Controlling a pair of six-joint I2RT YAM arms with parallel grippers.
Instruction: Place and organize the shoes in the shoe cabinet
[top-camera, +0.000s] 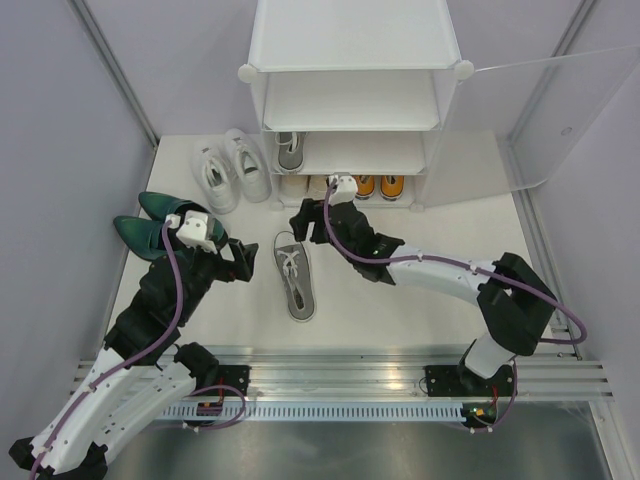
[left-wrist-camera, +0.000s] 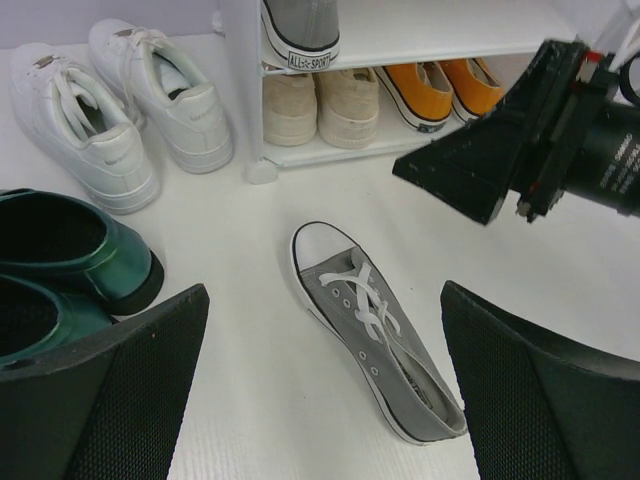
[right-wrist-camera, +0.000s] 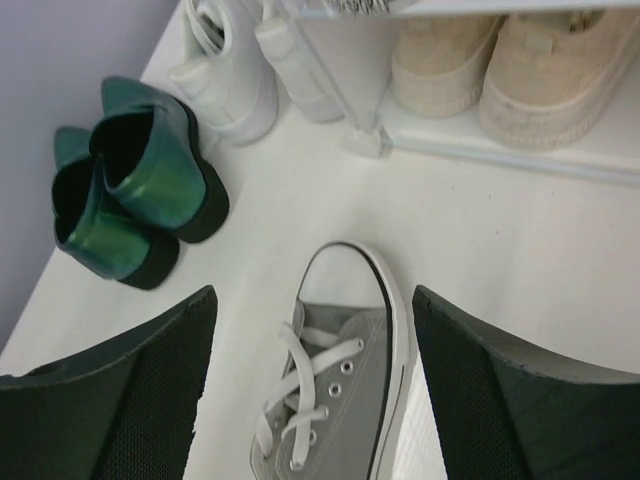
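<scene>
- Our left gripper (left-wrist-camera: 322, 300) has its fingers wide apart and holds nothing.
- Our right gripper (right-wrist-camera: 314, 295) is wide apart and holds nothing too.
- We see one grey shoe (top-camera: 296, 278) lying on the table (top-camera: 420, 300), under our right gripper and just ahead of the left one.
- Green shoes (top-camera: 150, 220) sit left of the left gripper.
- Past both grippers stands the shoe cabinet (top-camera: 355, 70), with cream shoes (left-wrist-camera: 320, 105) and orange shoes (left-wrist-camera: 440, 90) on its bottom shelf.

I count two white sneakers (top-camera: 230, 170), two green pointed shoes (top-camera: 150, 222), two grey lace-ups (top-camera: 296, 278), two cream shoes (left-wrist-camera: 320, 105), two orange lace-ups (left-wrist-camera: 440, 88), one cabinet (top-camera: 350, 30).
</scene>
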